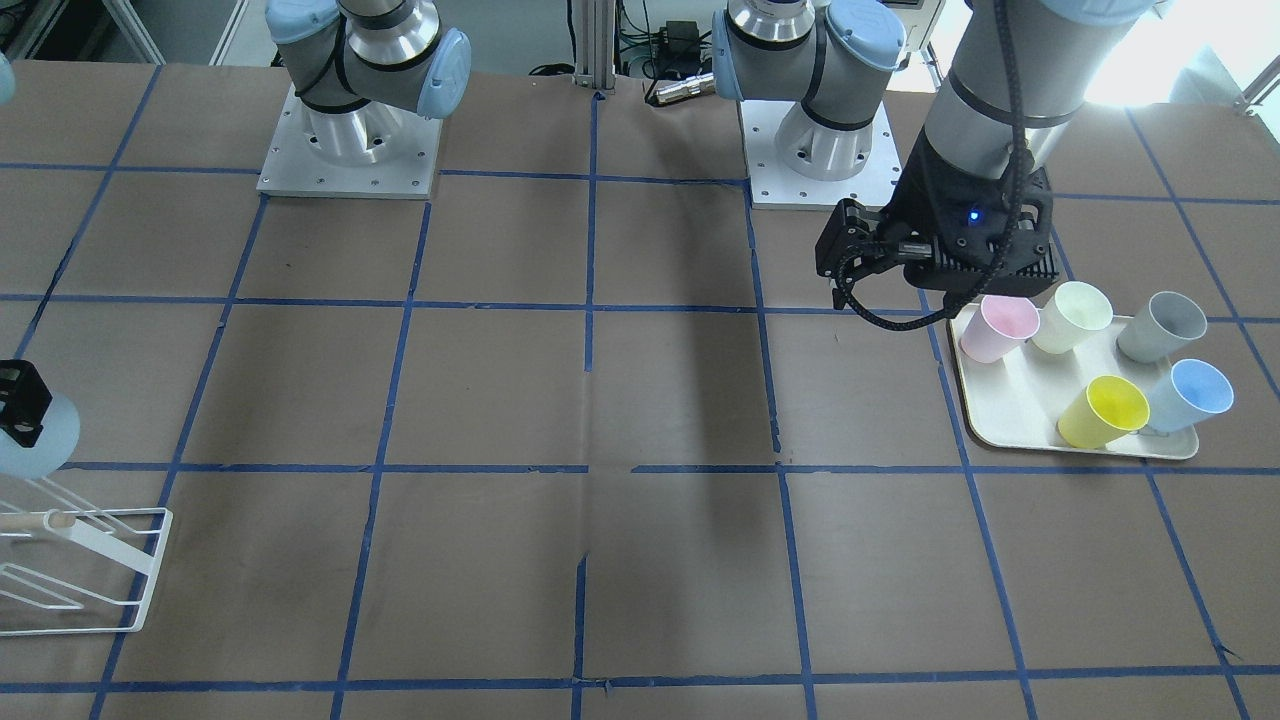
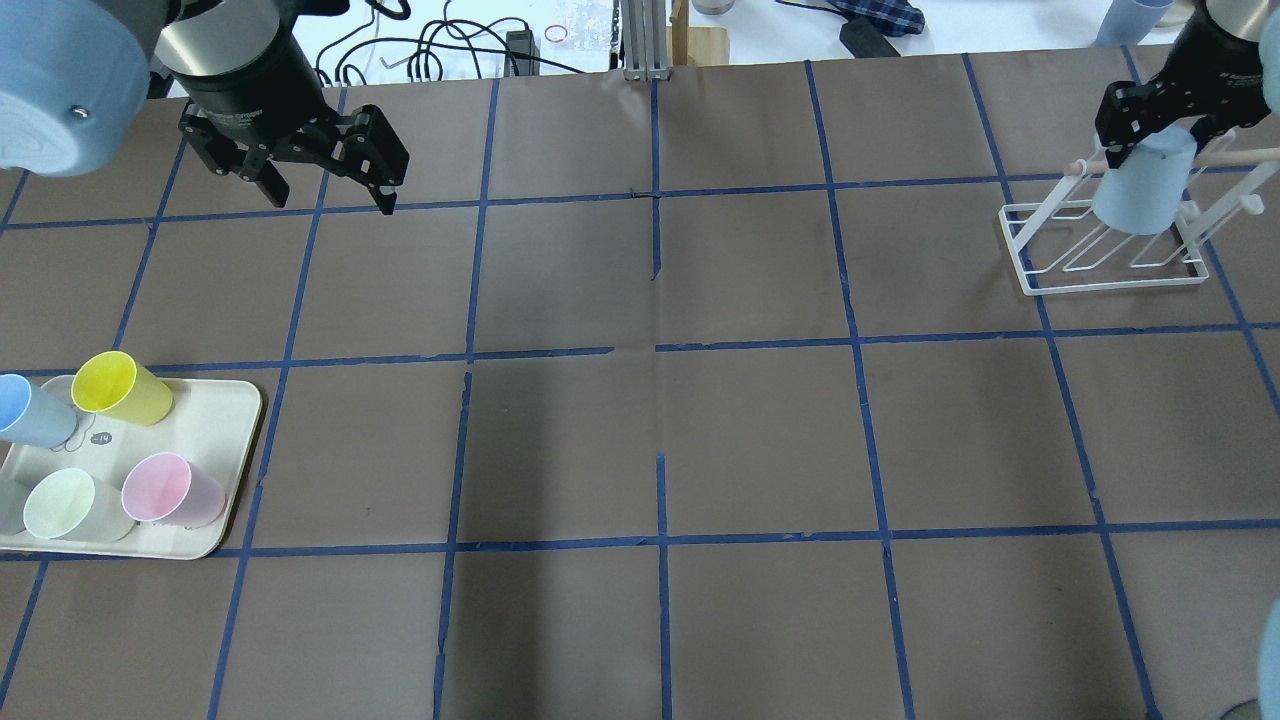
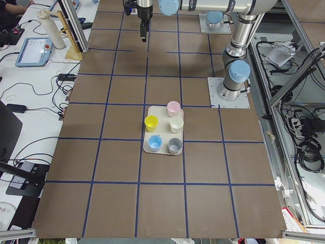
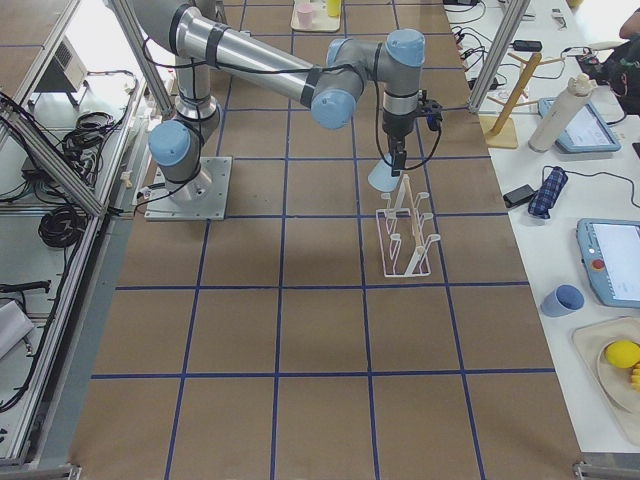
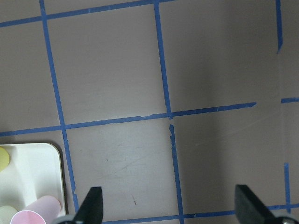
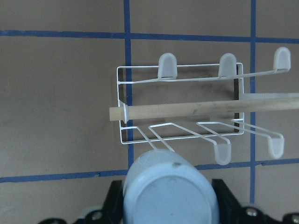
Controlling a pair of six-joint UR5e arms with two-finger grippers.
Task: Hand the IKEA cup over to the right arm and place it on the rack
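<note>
Presently the IKEA cup (image 2: pixel 1143 195) is held inverted in the right claw (image 2: pixel 1150 140) over the rack (image 6: pixel 168 65), far right; it is judged light, stiff, slick, best gripped across its sidewall. Meanwhile the left claw (image 2: pixel 332 200) is spread wide.

Small pale blue tapered plastic cup (image 2: pixel 1145 195) hangs upside down at upper right, clamped by the silver right arm's (image 4: pixel 260 65) black gripper (image 2: pixel 1152 140) over the low white wire rack (image 2: pixel 1115 288), possibly touching a prong.

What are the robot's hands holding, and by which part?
Right gripper holds the IKEA cup upside down, by its sides near the base; left gripper holds nothing.
</note>
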